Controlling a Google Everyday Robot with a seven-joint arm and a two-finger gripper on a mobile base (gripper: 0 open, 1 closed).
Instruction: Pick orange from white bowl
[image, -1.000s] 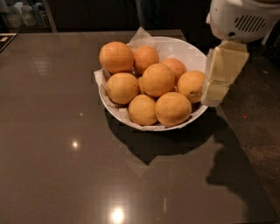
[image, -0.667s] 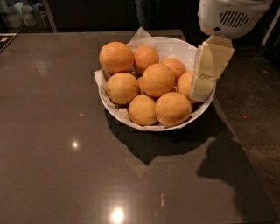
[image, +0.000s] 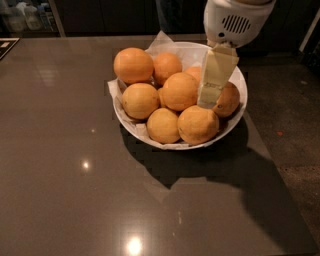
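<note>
Jaws hang over the right side of the white bowl (image: 239, 80), tip still above the oranges. We cannot tell if they're open or closed, but they don't grip anything. The orange (image: 230, 100) lies against the bowl's right wall, partly hidden behind the jaws. Bowl sits on the dark desk (image: 60, 165).
</note>
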